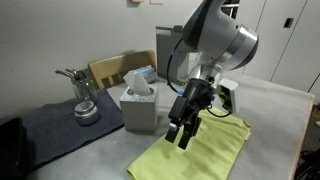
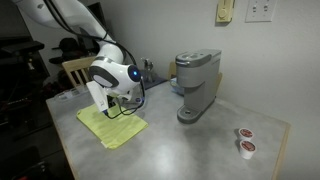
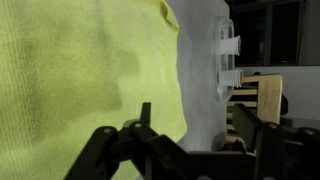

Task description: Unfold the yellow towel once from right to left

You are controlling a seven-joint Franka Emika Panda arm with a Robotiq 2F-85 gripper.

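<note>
Low in the middle of an exterior view: yellow towel (image 1: 215, 150), lying flat on the grey worktop (image 1: 285, 115), one corner toward the bottom edge of the frame, upper-left edge just beside the white tissue box (image 1: 140, 105). Poised over that upper-left part, tool (image 1: 180, 134), tilted downward, fingers well apart, gripping nothing; a little above the cloth, not touching it. Borne out from the wrist view: towel (image 3: 80, 70) across the left half of the frame, bare worktop on the right, dark fingers spread wide along the bottom with no fabric between. Left of centre in an exterior view, towel (image 2: 112, 128) as a pale sheet, well apart from the coffee machine (image 2: 195, 85). A folded edge to be made out at one corner, so probably not fully opened out yet, though not certain. Hazards from here: snagging a fingertip in the soft weave if dipping lower, thereby dragging a layer back over itself; sweeping sideways at this height toward the tissue box and knocking it; closing lower down and pinching more than one layer, so shifting the whole towel across the smooth worktop rather than a single flap. Safest judged move: straight up, clear of the cloth, before any travel.
</note>
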